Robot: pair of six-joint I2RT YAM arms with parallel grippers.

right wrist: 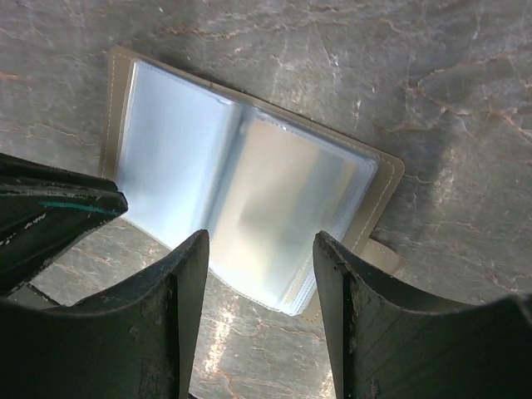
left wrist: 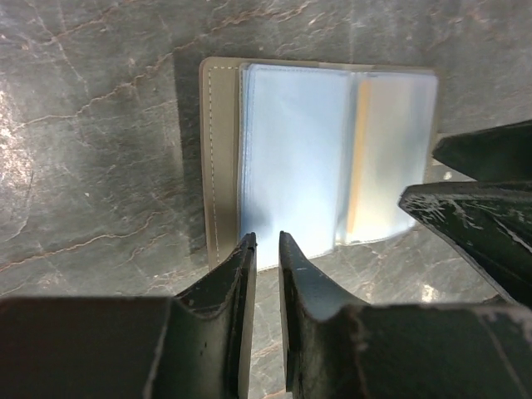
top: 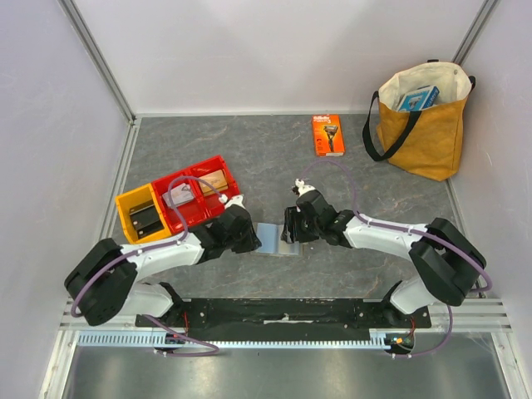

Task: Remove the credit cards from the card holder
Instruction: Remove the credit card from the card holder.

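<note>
The grey card holder point(top: 276, 238) lies open flat on the table between my two grippers, its light blue sleeves facing up. In the left wrist view point(left wrist: 218, 150) a thin tan-orange card edge point(left wrist: 359, 158) shows inside the sleeves near the fold. No blackish card shows. My left gripper point(left wrist: 267, 241) is almost closed, with a thin empty gap, its tips at the holder's near edge. My right gripper point(right wrist: 259, 241) is open and empty, its fingers straddling the right page. The holder's closing tab point(right wrist: 378, 256) sticks out beside it.
A yellow bin point(top: 126, 206) and a red bin point(top: 223, 165) with small items stand behind my left arm. An orange razor package point(top: 327, 135) lies at the back. A tan tote bag point(top: 424, 125) stands at the back right.
</note>
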